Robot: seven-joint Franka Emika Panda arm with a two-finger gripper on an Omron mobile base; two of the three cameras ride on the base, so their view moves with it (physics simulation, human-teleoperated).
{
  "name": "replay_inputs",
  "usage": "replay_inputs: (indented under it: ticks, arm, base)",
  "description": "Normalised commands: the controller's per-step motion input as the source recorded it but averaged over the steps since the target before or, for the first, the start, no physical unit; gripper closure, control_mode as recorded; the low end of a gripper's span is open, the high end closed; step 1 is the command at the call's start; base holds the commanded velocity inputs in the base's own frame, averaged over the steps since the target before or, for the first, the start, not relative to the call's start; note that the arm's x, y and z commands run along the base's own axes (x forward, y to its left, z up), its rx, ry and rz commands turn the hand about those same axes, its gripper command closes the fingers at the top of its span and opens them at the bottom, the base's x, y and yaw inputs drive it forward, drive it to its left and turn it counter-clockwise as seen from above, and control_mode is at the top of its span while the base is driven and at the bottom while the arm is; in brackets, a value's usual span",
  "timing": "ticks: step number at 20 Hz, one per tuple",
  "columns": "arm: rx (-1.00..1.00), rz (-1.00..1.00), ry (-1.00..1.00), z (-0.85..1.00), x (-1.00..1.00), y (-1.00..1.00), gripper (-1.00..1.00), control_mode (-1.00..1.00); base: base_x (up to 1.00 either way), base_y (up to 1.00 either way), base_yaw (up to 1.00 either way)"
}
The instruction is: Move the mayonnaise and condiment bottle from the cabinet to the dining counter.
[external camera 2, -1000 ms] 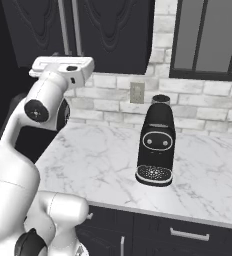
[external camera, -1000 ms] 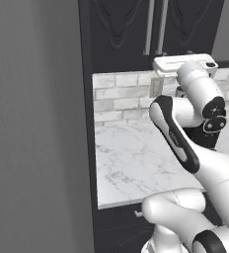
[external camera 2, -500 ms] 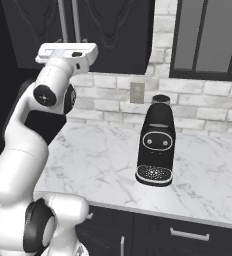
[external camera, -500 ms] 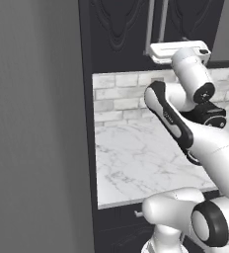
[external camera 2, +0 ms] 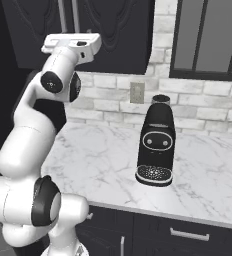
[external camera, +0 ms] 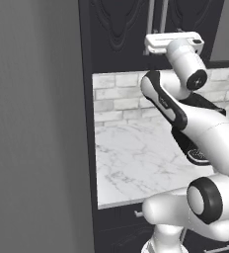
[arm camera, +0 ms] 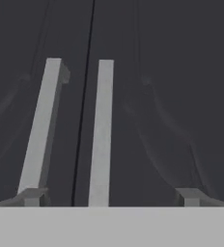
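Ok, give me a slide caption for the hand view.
Open gripper faces the closed cabinet doors, close to their two metal bar handles.

You see the cabinet [arm camera: 172, 96] in matt black, its panelled doors smooth, with two brushed-metal bar handles [arm camera: 100, 135] in a dull satin grey. Your worktop [external camera 2: 113, 160] is polished white marble with grey veins. The backsplash [external camera 2: 108, 100] looks like rough pale brick. The coffee machine [external camera 2: 157, 142] is glossy black plastic. The arm [external camera 2: 33, 140] has smooth white shells.
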Motion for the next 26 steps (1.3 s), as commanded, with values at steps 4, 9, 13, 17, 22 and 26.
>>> replay_inputs:
  ticks: [4,9,13,17,22,26]
  arm:
    - [0.00,0.00,0.00,0.09,0.41,0.00,-1.00,-1.00]
    - [0.00,0.00,0.00,0.03,0.41,0.00,-1.00,-1.00]
    - [0.00,0.00,0.00,0.00,0.41,0.00,-1.00,-1.00]
    - [0.00,0.00,0.00,0.00,0.37,0.00,-1.00,-1.00]
    - [0.00,0.00,0.00,0.00,0.38,0.00,1.00,-1.00]
    - [0.00,0.00,0.00,0.00,0.34,-0.04,1.00,-1.00]
  base:
    - [0.00,0.00,0.00]
    - [0.00,0.00,0.00]
    - [0.00,0.00,0.00]
    - [0.00,0.00,0.00]
    - [0.00,0.00,0.00]
    - [0.00,0.00,0.00]
